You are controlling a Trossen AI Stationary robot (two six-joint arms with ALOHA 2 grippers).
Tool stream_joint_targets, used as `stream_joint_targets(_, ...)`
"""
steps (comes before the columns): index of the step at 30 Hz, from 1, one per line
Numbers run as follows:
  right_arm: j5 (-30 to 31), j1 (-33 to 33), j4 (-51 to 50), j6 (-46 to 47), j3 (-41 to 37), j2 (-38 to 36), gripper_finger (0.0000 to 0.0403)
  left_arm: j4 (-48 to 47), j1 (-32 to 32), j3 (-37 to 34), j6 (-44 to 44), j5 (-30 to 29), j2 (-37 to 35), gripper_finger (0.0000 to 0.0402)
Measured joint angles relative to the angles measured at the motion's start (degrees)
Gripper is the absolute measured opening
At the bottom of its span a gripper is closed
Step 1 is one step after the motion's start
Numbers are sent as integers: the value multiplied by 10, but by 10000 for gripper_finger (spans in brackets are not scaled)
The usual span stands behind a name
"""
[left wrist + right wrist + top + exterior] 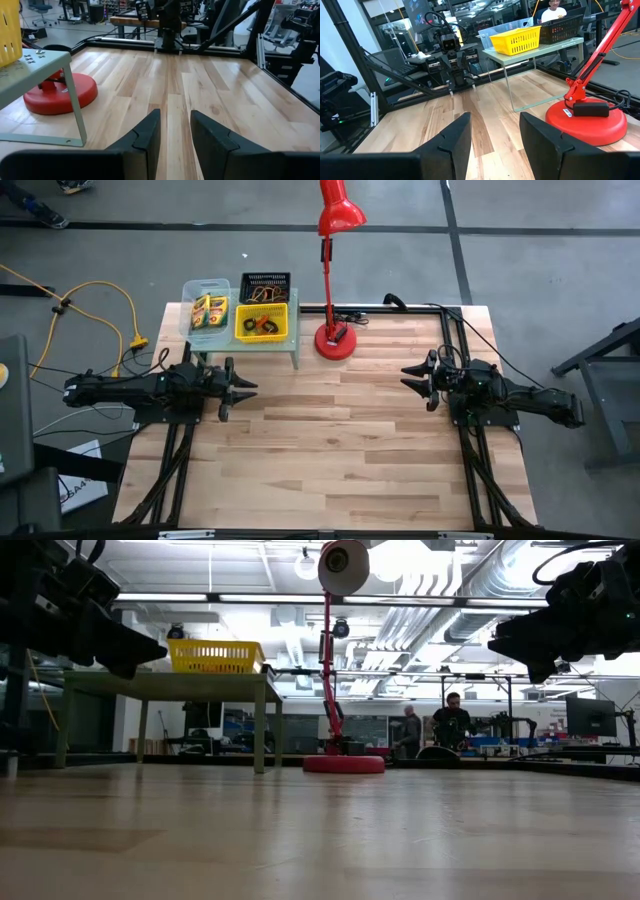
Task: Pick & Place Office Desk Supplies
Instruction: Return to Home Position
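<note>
Retreat to the rest pose was judged to be the step in hand, since nothing was held and no supply was seen loose on the pale wooden table [340, 450]. All three bins were seen on the light-green perforated metal rack [160, 687] near the table's far left corner. The small clear plastic bin [205, 283], with the yellow crayon boxes [208, 310] in it, was set at the rack's left end. The small yellow slotted bin [241, 322], with small coloured loops [262, 325] inside, was just beside it, and the black mesh bin [265, 277] was placed behind the yellow one. The left hand [175, 117] was held raised above the table just in front of the rack and pointed toward the table's middle, its fingers parted by a narrow gap and empty. The right hand [495, 120] was held at the opposite side, facing the left one and well apart from the tall red desk lamp [335, 340], its fingers parted more widely and likewise empty. Both forearms were stretched out roughly level. For the next move, only a drawing back of each arm toward its own base was judged to be called for, with care that the rack's near leg was not brushed by the left arm.
</note>
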Motion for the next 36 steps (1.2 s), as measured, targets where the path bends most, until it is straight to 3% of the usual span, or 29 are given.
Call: stream_joint_targets(36, 0, 0, 0, 0, 0, 0, 155, 0, 0, 0, -17, -1, 0, 101)
